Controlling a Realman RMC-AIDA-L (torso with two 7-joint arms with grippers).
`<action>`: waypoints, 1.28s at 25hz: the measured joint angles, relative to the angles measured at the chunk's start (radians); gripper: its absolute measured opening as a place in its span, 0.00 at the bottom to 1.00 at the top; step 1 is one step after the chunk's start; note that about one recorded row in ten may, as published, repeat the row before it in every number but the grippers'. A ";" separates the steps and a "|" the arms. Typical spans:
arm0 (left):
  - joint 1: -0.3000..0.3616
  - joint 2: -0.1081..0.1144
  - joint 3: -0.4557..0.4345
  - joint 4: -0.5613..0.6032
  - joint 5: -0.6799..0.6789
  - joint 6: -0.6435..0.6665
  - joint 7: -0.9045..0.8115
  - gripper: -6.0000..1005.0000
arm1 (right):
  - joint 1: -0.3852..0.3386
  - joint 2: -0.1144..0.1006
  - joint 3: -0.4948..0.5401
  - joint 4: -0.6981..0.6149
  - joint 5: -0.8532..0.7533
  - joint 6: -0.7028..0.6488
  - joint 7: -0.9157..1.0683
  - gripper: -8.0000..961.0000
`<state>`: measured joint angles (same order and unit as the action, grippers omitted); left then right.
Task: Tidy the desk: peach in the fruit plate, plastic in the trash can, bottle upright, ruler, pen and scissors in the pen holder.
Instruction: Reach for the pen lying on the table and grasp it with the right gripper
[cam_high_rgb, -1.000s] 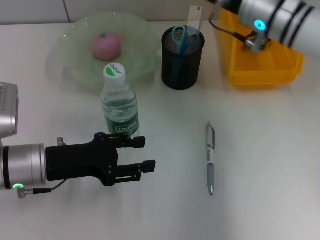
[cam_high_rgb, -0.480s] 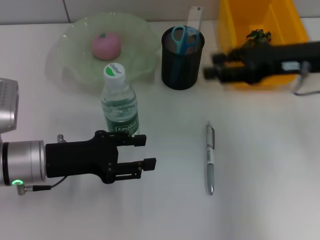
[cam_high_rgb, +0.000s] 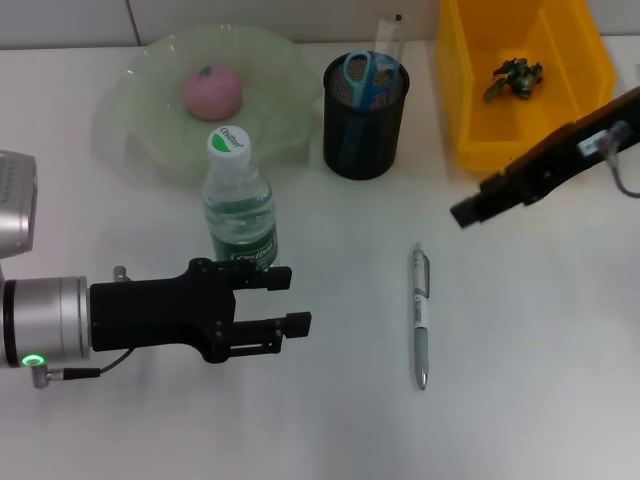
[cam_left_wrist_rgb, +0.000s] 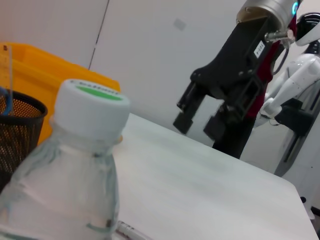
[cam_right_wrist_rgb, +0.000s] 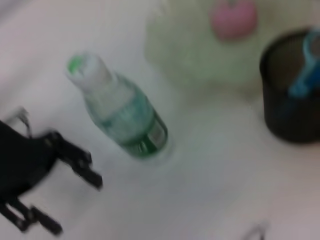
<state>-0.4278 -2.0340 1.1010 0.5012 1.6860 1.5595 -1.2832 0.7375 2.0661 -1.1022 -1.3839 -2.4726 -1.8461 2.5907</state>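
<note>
Yellow trash can (cam_high_rgb: 470, 150) now holds the plastic (cam_high_rgb: 512, 78); we see our right gripper (cam_high_rgb: 470, 210) has swung out toward the pen (cam_high_rgb: 421, 318), jaws parted and empty. Our left gripper (cam_high_rgb: 290, 300) stays open beside the upright bottle (cam_high_rgb: 238, 205).

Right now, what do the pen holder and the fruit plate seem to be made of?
The pen holder looks like black metal mesh with a matte finish: fine holes show in its wall. It could also be plastic mesh. The fruit plate looks like pale green translucent glass or plastic, glossy: the table shows faintly through its wavy rim.
</note>
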 joint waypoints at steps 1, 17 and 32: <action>0.003 0.000 0.001 -0.001 0.000 0.000 -0.001 0.66 | 0.000 0.000 0.000 0.000 0.000 0.000 0.000 0.60; 0.011 0.011 -0.002 0.000 0.000 0.008 -0.013 0.66 | 0.096 0.022 -0.438 0.104 -0.145 0.193 0.355 0.73; 0.002 0.020 0.001 0.002 0.001 0.013 -0.016 0.66 | 0.061 0.023 -0.454 0.290 -0.087 0.354 0.366 0.76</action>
<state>-0.4259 -2.0140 1.1017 0.5027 1.6874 1.5730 -1.2993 0.7988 2.0891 -1.5559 -1.0934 -2.5599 -1.4923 2.9563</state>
